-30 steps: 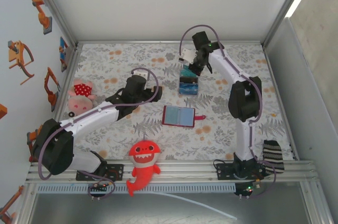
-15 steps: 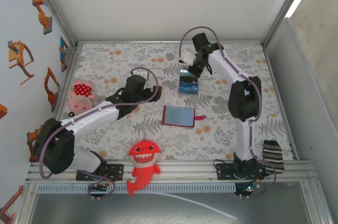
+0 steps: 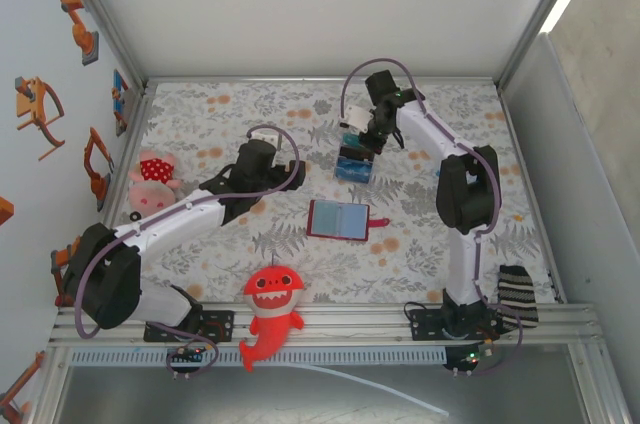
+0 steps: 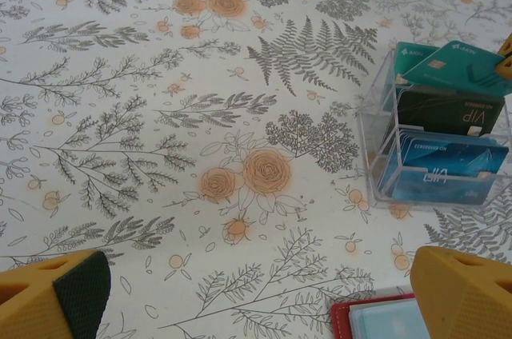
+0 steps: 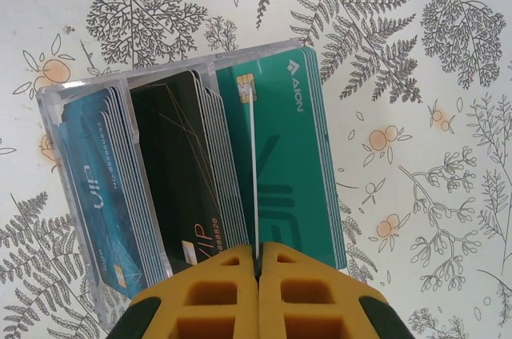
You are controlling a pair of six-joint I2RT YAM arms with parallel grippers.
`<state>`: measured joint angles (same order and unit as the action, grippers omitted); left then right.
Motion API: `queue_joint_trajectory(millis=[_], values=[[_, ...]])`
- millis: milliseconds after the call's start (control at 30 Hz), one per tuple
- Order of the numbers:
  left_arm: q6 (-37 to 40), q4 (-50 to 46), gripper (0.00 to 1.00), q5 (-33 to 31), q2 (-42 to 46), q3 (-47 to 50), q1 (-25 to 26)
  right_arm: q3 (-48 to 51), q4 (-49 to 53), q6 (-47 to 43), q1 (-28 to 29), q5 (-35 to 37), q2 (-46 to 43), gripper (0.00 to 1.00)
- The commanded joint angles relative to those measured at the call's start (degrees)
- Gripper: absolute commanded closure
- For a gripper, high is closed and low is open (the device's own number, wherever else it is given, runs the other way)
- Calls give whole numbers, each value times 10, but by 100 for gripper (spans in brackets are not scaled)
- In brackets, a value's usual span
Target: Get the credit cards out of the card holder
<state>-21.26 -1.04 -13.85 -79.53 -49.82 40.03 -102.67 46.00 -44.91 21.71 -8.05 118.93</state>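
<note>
The card holder [image 3: 337,219], a dark red wallet, lies open on the flowered cloth at mid-table, bluish panels up; its corner [image 4: 376,319] shows in the left wrist view. My right gripper [image 5: 258,263] is shut on a thin teal credit card [image 5: 254,155], seen edge-on over a clear box [image 5: 60,103] with teal, black and blue card stacks. In the left wrist view that card [image 4: 456,59] tilts over the box [image 4: 376,127]. My left gripper [image 4: 264,283] hangs open over bare cloth left of the wallet, nothing between its fingers.
A red shark plush [image 3: 270,309] lies at the near edge, a pink plush [image 3: 150,184] at the left wall, a striped sock [image 3: 518,294] at the near right. The clear box [image 3: 354,166] stands behind the wallet.
My right gripper, still shut on the card, has shifted slightly toward the near edge and lower over the clear box. The left arm has not moved.
</note>
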Motion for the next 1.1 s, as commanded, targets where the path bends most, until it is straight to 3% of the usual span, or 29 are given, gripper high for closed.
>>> queue_joint_trajectory(millis=[0,533,1067], values=[[12,-10,3,-3,-1,-20,-4,-8,12,-19,-3,-2,-8,100],[15,-16,3,-3,-13,-34,-6,-87,81,-26,-3,-9,76,100],[17,-11,3,0,-15,-29,-7,-112,95,30,-2,-70,87,100]])
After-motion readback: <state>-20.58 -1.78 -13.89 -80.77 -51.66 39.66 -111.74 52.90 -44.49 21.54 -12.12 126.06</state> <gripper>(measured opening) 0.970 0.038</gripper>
